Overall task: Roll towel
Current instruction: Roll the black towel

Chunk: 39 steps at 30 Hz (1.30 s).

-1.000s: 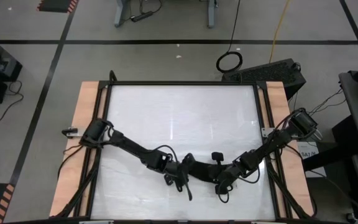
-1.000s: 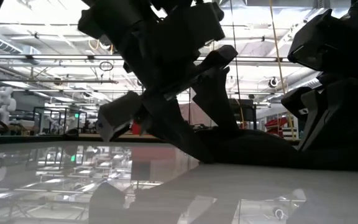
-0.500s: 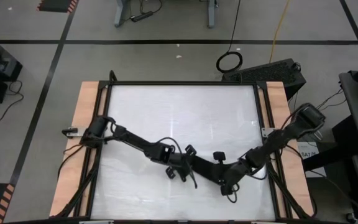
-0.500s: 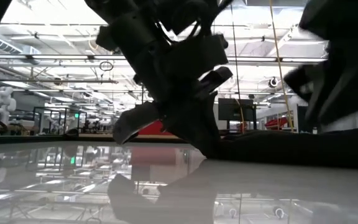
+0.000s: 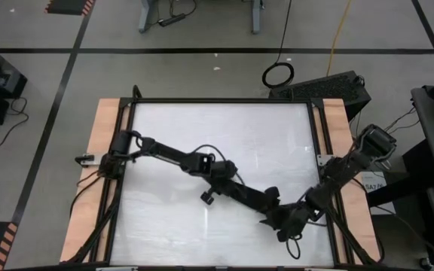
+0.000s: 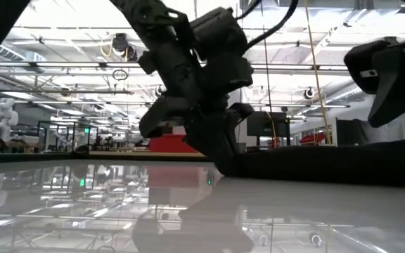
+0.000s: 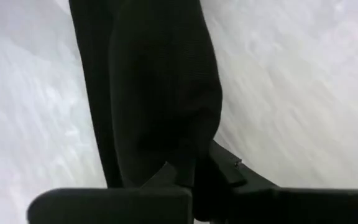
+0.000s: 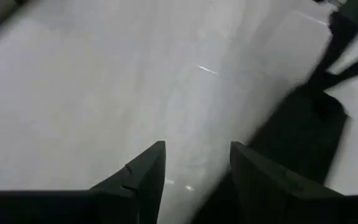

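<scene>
Was mid-roll: my left gripper (image 5: 223, 190) clamped on the towel (image 7: 160, 93) near the table's (image 5: 172, 120) middle, right gripper (image 8: 194, 177) open beside it. Next I'd need to regrip.

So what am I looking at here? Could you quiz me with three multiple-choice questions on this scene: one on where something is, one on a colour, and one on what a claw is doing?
1. Seen from above, where on the table is the towel?
A. The far left corner
B. Right of centre, in the lower part of the picture
C. Hanging off the left edge

2. What colour is the towel?
A. Red
B. Yellow
C. Black

3. What is the right gripper doing?
A. Open, with nothing between its fingers
B. Shut on the towel
C. Holding a cup

Answers:
1 B: the dark strip trails from the left gripper, which is shut on it, toward the right arm.
2 C: it shows black against the white tabletop.
3 A: its wrist view shows bare table between the spread fingers.
</scene>
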### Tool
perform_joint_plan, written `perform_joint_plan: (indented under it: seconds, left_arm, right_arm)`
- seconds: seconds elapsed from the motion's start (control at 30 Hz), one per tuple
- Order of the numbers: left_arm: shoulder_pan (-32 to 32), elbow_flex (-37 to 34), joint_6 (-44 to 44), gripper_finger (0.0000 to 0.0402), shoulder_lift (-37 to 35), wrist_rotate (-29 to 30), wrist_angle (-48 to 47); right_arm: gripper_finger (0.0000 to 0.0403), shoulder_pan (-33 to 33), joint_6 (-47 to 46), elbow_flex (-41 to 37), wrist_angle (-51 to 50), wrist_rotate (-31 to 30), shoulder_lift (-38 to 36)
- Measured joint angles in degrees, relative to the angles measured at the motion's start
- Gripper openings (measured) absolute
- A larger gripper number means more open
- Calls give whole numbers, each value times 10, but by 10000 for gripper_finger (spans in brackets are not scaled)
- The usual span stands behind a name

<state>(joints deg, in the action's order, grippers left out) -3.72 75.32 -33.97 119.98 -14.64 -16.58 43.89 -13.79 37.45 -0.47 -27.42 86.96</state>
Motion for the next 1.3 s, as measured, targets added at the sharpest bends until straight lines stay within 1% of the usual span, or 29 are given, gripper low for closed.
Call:
perform_joint_plan:
  seconds: [0.1,0.2,0.37,0.47,0.57,0.63,0.73,0.87,0.9,0.97,1.1,1.2,1.3]
  left_arm:
    - [22,-1,18,12,0,-65,-18]
    - [42,-1,30,12,1,-128,-37]
    - [69,-3,54,11,2,-202,-49]
    - [79,-3,67,11,3,-227,-58]
    - [86,-3,67,11,3,-234,-74]
    - [90,-3,71,11,3,-241,-81]
    - [95,-3,82,11,3,-258,-87]
    - [97,-2,78,11,3,-259,-108]
    - [99,-2,77,11,2,-259,-116]
    - [105,0,76,11,2,-256,-135]
    - [118,18,54,11,1,-224,-193]
    - [124,25,44,11,1,-221,-221]
    - [127,30,28,11,1,-215,-253]
  right_arm:
    - [174,13,6,6,-29,-40,0]
    - [184,16,10,15,-51,-43,0]
    - [199,16,-11,16,-68,-47,0]
    - [199,14,-49,16,-91,-56,0]
    - [181,5,-106,16,-110,-56,12]
    - [156,-2,-134,16,-109,-52,25]
    - [104,-18,-159,16,-99,-19,47]
    - [24,-42,-198,14,-66,16,65]
    - [14,-47,-208,10,-49,22,65]
    - [14,-59,-230,-4,2,37,65]
    - [22,-89,-285,-37,97,78,64]
    - [15,-105,-325,-67,148,91,62]
    - [12,-114,-333,-97,231,101,61]
